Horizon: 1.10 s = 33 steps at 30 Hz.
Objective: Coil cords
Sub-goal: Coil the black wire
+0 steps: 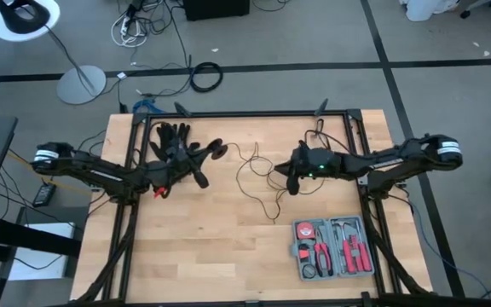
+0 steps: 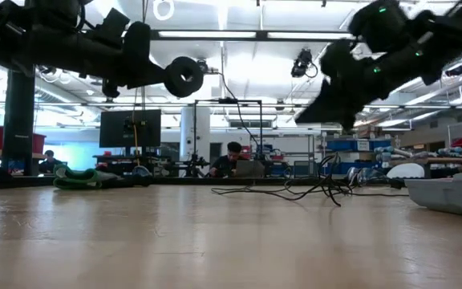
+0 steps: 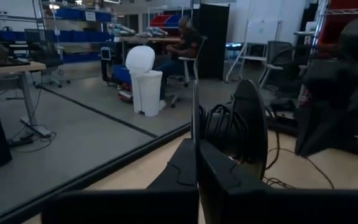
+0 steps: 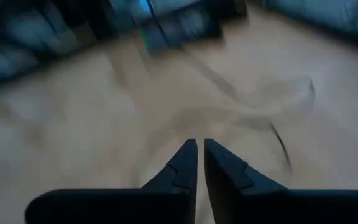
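The cord is one thin black wire. It lies in loose curves on the middle of the wooden table, between my two arms. Its round black spool is not on the wood: it is up in the air, at the tip of my left pincer. This pincer is closed all the way, pinching the rim of one of the spool's two discs, and the wire comes out from between the discs. So I hold the cord there, left of the table's middle and toward the far side. From the spool the wire hangs down to the curves on the wood.

My right pincer hangs over the right part of the curves, raised above the table. Its fingers show only a narrow slit, and I see nothing between them.

A black glove lies at the far left, beside my left arm. A grey tool case sits near right.
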Each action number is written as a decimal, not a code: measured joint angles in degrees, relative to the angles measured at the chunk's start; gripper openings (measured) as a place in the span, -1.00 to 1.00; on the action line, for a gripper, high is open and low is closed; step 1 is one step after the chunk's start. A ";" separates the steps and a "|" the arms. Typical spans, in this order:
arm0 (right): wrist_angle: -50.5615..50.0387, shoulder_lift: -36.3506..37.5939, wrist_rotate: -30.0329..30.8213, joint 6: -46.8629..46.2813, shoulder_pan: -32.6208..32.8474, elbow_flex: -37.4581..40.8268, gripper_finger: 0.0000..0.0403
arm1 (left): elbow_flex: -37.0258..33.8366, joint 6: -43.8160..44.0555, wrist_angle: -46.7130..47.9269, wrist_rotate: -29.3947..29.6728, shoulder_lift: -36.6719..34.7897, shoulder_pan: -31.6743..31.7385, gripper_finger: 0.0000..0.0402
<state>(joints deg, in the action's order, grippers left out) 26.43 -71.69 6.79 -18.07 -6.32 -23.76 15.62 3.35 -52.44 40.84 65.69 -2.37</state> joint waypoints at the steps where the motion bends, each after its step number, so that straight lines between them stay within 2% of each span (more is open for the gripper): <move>1: 6.25 -0.94 0.06 0.75 0.50 1.51 -0.86 | 0.00 -0.17 0.14 0.02 0.02 -0.05 -1.00; 5: 24.22 -7.95 2.33 3.57 1.27 3.83 -0.86 | 0.00 -1.78 -0.01 0.21 0.04 -0.04 -1.00; 9: 31.12 -16.02 3.30 5.66 0.72 0.44 -0.87 | 0.00 -4.46 0.04 1.79 0.11 -0.04 -1.00; 15: 31.21 -25.18 3.30 14.88 0.54 -8.11 -0.88 | 0.02 -9.34 0.28 5.87 2.25 -0.06 -1.00; 21: 28.58 -30.14 3.29 16.75 0.53 -13.87 -0.84 | 0.25 -7.68 -0.07 7.07 6.85 -1.42 -1.00; 27: 24.19 -29.43 3.28 15.31 0.74 -14.16 -0.75 | 0.28 -6.11 -0.66 12.14 10.62 -4.14 -1.00; 33: 22.29 -26.16 3.22 16.46 1.61 -14.18 -0.70 | 0.26 -4.64 -0.63 12.68 12.27 -4.50 -1.00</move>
<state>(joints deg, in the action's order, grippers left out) 48.72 -97.85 10.01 -1.62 -4.71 -37.93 15.88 -1.29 -53.06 53.52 77.96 -6.87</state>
